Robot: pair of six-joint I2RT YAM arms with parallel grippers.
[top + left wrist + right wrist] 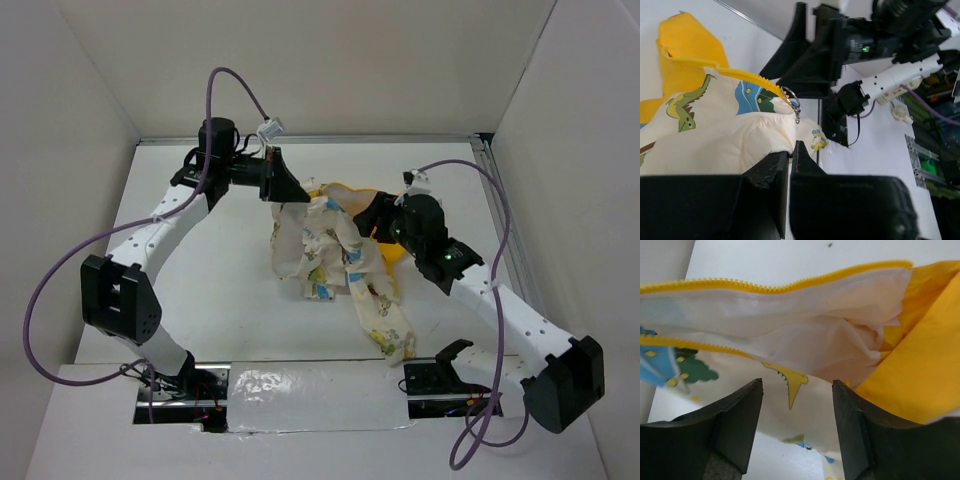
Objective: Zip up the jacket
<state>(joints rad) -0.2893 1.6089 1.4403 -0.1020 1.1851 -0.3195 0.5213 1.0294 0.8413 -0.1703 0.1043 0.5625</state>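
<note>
The jacket (335, 260) lies crumpled mid-table, cream with cartoon prints, its yellow hood (352, 192) at the back. My left gripper (287, 195) is shut on the jacket's cream edge and holds it raised; in the left wrist view (791, 151) the jaws pinch the fabric (740, 135) just below the metal zipper pull (794, 104) and the yellow zipper teeth (752, 79). My right gripper (382, 222) is open by the hood; in the right wrist view (797, 390) cream fabric (805, 340) and a zipper edge (765, 287) hang just ahead of the open jaws, with yellow lining (925, 365) at the right.
White walls enclose the table on three sides, with a metal rail (300, 140) along the back edge. A sleeve (385, 325) of the jacket trails toward the near edge. A taped panel (310, 395) lies between the arm bases.
</note>
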